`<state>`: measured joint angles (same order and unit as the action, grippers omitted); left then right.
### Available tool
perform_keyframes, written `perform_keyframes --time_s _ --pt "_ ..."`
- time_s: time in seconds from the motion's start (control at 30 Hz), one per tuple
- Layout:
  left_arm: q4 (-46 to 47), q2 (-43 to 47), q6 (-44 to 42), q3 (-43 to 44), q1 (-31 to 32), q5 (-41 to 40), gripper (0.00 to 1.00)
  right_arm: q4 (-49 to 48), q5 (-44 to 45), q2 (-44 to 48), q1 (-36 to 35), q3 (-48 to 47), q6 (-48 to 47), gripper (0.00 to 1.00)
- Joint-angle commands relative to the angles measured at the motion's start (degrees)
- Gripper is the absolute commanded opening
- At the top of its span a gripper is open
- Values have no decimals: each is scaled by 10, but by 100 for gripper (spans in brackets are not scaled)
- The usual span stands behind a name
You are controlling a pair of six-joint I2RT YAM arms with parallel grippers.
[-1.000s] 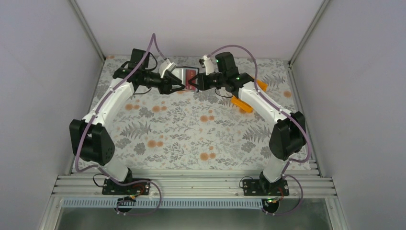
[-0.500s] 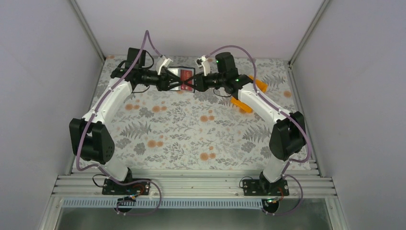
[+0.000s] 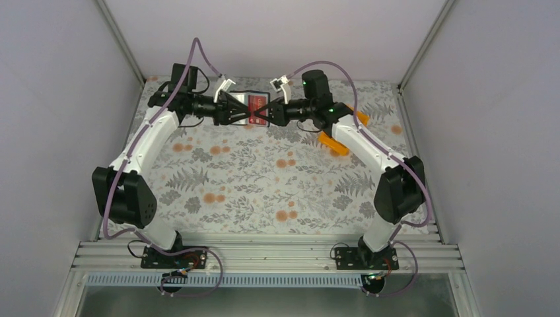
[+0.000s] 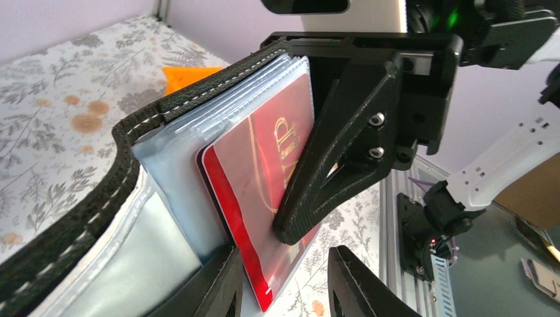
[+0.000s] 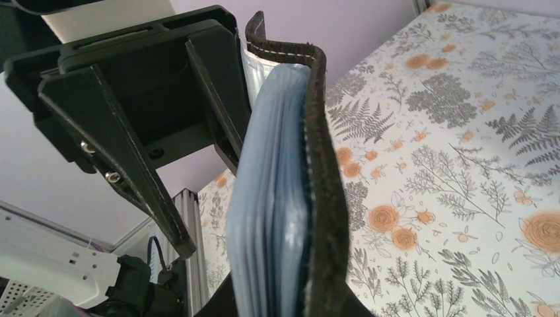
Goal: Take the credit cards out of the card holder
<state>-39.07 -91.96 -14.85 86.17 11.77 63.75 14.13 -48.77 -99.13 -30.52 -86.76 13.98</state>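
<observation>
Card holder (image 4: 142,125) held open, up off the table (image 3: 264,185) at far middle, right gripper (image 3: 265,113) clamped on it. One red credit card (image 4: 261,191) sticks partway out of the clear sleeves. Left gripper (image 4: 284,264) jaws partly apart, straddling the card's lower corner, gap on one side. Orange bin (image 3: 333,144) near, to the right.

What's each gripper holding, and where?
Right gripper clamps the card holder by one end, over cover and pockets. Left gripper straddles the red card at its protruding edge, not yet gripping.

Floral table (image 3: 264,188), apparently orange bin (image 3: 332,143)
</observation>
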Motion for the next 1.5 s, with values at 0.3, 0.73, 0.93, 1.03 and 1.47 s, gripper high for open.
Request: perform_keyframes --time_s 0.3,0.73,0.93,1.03,1.47 --pt "-46 4 -27 77 56 175 38 -82 -85 18 -30 -18 -18 6" --pt "-9 -5 3 52 77 82 33 -95 -149 34 -55 -7 -70 7" --pt "-4 -7 4 58 80 90 4 -89 -158 29 -64 -15 -88 9" --pt "-6 0 0 51 80 85 2 -84 -144 24 -64 -20 -89 9" --pt "98 6 46 -108 7 -10 3 -97 -127 5 -38 86 -72 17"
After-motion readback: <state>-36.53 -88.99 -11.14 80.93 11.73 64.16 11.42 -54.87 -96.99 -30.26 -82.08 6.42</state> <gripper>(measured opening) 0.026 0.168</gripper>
